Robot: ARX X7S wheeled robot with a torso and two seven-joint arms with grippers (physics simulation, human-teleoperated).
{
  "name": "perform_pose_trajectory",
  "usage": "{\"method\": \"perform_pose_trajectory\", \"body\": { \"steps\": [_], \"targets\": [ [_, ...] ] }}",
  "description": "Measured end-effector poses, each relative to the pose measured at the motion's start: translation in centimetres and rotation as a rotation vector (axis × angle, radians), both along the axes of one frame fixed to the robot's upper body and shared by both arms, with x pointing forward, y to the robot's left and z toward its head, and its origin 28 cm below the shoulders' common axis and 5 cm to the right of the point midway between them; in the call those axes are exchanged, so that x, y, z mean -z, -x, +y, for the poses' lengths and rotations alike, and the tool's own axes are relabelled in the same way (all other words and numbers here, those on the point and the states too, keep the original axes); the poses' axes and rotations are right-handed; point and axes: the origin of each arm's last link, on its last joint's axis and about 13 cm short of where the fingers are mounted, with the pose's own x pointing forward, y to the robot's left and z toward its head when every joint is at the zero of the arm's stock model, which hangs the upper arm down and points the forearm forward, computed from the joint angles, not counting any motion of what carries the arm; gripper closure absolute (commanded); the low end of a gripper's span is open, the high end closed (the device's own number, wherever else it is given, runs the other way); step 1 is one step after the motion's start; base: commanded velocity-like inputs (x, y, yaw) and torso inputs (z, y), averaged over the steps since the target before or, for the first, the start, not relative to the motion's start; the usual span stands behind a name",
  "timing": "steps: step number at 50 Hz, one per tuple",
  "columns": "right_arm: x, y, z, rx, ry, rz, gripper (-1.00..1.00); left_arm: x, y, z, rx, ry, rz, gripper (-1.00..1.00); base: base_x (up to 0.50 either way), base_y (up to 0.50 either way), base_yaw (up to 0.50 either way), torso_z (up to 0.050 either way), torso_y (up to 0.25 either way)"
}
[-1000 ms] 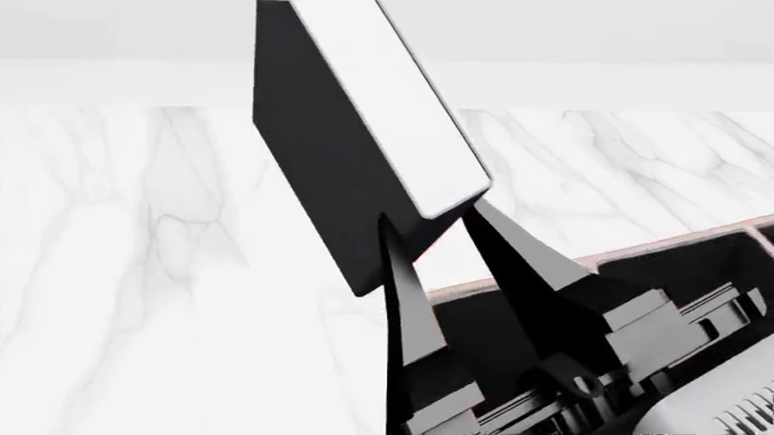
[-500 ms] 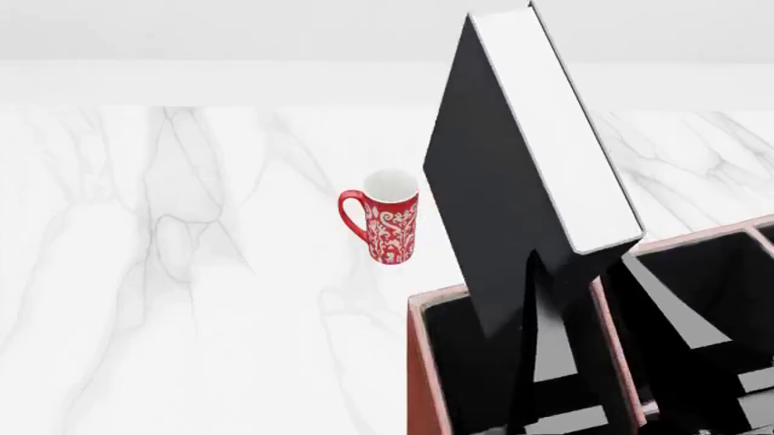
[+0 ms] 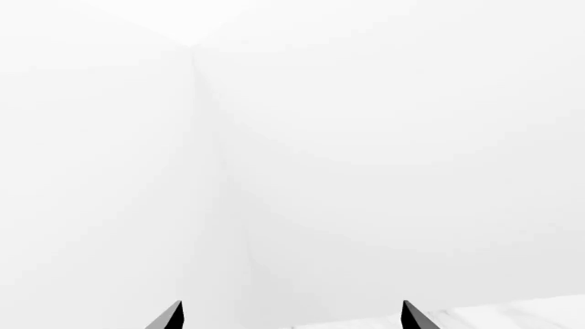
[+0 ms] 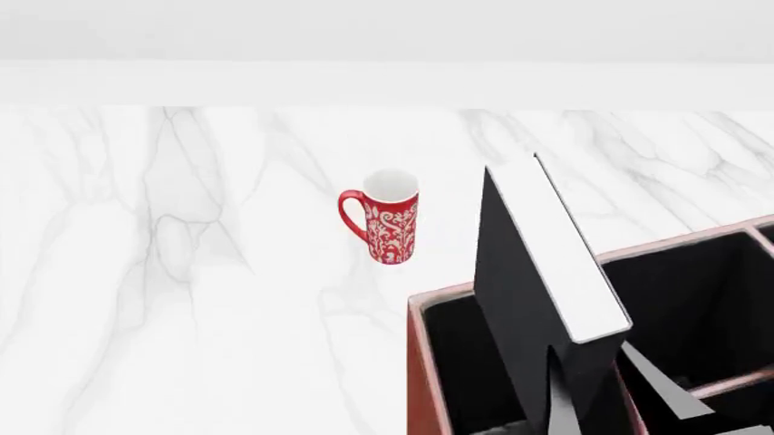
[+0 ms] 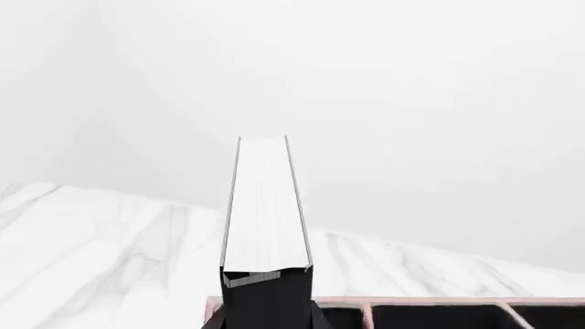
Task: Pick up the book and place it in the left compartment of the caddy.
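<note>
1. The book (image 4: 532, 299) stands nearly upright between the jaws of the right gripper (image 4: 581, 381), which is clamped on its lower part. Its white page edges face up and toward the camera, and its black cover faces the mug (image 4: 387, 227).

2. Its lower end is at the caddy (image 4: 418, 362), in line with the left compartment (image 4: 454, 362), the long black-lined section beside the outer wall. Whether that end touches the floor cannot be told.

3. The book looks thick, stiff and fairly heavy. It should not bend, but its tall free part above the jaws gives it leverage to pivot in the grip.

4. The covers look smooth, so a hold across both flat faces is the sound one. The right wrist view shows the page block centred between the jaws, which suits that.

5. The risk is tipping. If let go while leaning, the book could fall against the compartment wall or the divider.

6. The left gripper (image 3: 290, 317) shows only two black fingertips held apart, with nothing between them and well clear of the book.
</note>
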Motion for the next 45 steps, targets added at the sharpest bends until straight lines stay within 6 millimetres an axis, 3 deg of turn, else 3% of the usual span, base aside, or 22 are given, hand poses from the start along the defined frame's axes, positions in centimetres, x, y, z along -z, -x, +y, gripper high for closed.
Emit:
{"method": "perform_pose_trajectory", "body": {
  "steps": [45],
  "targets": [
    [3.1,-2.2,-1.5,0.070,0.006,0.097,1.00,0.0,0.0,0.0,-0.002,-0.001,-0.003,-1.00,0.00,0.00,0.00,0.000,0.001]
  ]
}}
